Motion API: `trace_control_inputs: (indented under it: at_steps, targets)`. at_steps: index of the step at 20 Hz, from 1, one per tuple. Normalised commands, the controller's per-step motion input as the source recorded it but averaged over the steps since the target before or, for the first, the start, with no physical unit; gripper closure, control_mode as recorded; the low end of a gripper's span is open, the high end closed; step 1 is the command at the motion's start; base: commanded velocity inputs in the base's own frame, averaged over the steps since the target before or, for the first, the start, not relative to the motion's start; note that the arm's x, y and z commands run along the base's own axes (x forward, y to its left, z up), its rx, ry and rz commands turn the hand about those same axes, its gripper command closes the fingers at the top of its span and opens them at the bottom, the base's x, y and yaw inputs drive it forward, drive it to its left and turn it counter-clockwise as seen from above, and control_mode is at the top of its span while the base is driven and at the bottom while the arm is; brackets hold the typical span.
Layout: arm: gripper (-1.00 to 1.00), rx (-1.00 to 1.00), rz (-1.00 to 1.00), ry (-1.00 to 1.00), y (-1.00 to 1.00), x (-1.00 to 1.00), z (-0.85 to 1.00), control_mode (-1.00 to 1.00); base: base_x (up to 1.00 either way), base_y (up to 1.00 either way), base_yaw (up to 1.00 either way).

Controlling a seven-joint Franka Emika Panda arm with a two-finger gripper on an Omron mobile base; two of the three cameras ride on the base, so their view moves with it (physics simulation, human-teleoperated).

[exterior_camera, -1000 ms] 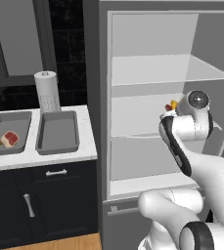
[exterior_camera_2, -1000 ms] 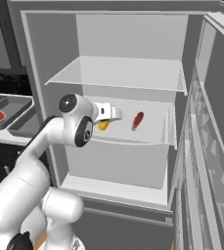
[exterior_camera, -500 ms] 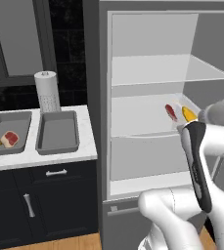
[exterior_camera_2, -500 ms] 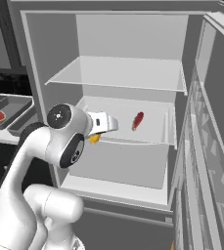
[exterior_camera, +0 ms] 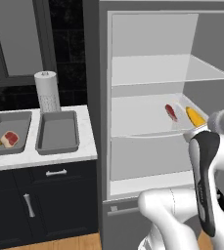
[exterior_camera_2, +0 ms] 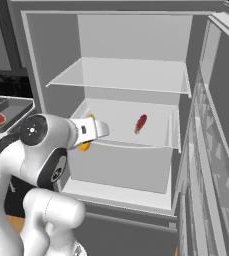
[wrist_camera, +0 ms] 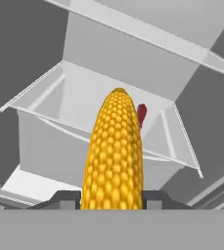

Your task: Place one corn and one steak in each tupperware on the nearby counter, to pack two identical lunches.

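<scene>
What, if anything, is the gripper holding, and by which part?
A corn cob, gripped between the fingers of the gripper around its middle; an end of the cob sticks out on each side of the gripper.

My corn (wrist_camera: 113,156) looks bumpy and waxy-yellow with rows of kernels, the steak (exterior_camera: 170,112) a smooth matt red, the tupperware (exterior_camera: 58,132) dull grey plastic, the counter (exterior_camera: 86,151) polished white marble, and the fridge shelves (exterior_camera_2: 126,75) clear, glassy and smooth
</scene>
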Motion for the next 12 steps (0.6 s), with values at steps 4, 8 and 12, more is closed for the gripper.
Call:
trace_control_inputs:
  at_steps: [4,8,12]
  targets:
    - [1.0,-0.04,0.0,-0.08,0.08,-0.39,0.01,-1.0,0.0,0.0,0.0]
    - [1.0,0.0,0.0,0.0,0.03,-0.49,0.0,-1.0,0.0,0.0,0.0]
    - [1.0,0.0,0.0,0.04,0.0,-0.25,-0.07,-1.0,0.0,0.0,0.0]
